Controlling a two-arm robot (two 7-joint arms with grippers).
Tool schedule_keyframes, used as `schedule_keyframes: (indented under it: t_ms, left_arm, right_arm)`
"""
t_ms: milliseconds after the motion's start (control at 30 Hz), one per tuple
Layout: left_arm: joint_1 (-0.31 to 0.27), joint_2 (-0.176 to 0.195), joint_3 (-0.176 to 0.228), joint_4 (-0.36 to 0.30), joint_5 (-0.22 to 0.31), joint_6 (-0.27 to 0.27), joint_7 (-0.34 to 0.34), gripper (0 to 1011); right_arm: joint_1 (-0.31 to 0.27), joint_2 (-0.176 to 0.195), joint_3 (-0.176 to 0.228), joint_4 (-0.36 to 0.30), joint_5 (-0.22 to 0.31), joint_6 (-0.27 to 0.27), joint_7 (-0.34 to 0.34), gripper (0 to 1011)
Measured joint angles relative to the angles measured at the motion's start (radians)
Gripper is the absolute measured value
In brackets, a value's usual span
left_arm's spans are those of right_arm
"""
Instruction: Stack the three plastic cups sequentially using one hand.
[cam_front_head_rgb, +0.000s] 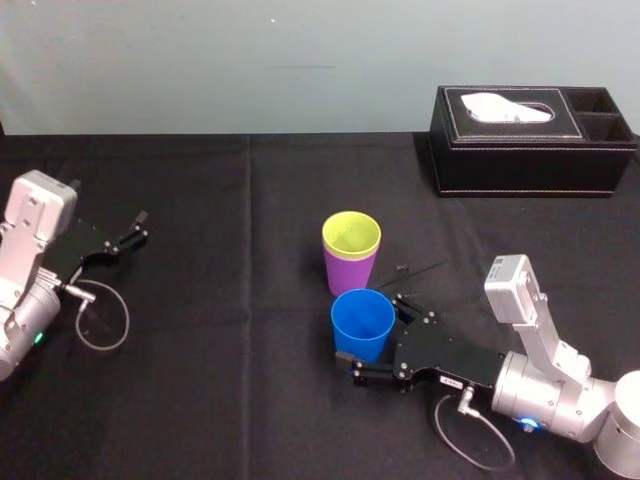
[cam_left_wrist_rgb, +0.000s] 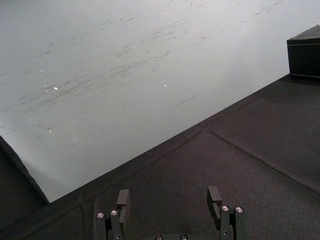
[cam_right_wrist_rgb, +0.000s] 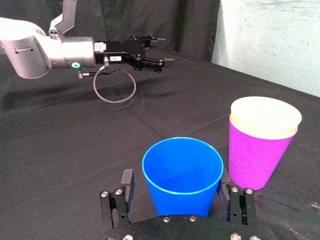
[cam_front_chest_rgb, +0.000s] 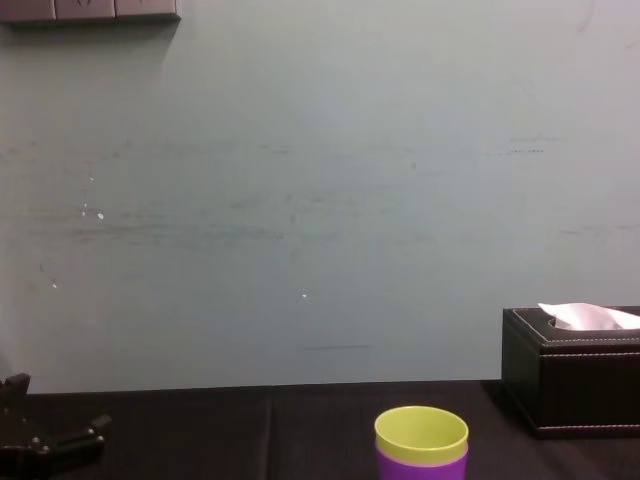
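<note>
Near the middle of the black-clothed bench the yellow-green cup sits nested inside the purple cup, both upright, with only the yellow-green rim showing above the purple wall. The blue cup stands upright, mouth up, at about 6 o'clock from that pair in the head view. It is just beside them, and the right wrist view shows a narrow gap between the blue rim and the purple wall.

The right gripper reaches in from about 4 o'clock, low over the bench, and its two fingers straddle the blue cup. In the right wrist view the gripper has its fingers apart. One finger stands clear of the cup's side with dark cloth visible between them, and the other lies close against the opposite side. I cannot tell whether that one touches.

The left gripper is parked at about 9 o'clock from the cups, well apart from them. Its own wrist view shows the gripper with fingers spread and nothing between them.

A black tissue box with white tissue poking from its slot stands at about 2 o'clock from the stacked pair, near the bench's back edge.
</note>
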Motion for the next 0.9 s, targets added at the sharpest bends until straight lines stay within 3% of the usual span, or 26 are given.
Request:
schedule_keyframes:
  t_ms: [900]
  left_arm:
    - [0.0, 0.0, 0.0, 0.0, 0.0, 0.0, 0.0, 1011]
  right_arm:
    - [0.016, -0.013, -0.009, 0.008, -0.012, 0.004, -0.014, 990]
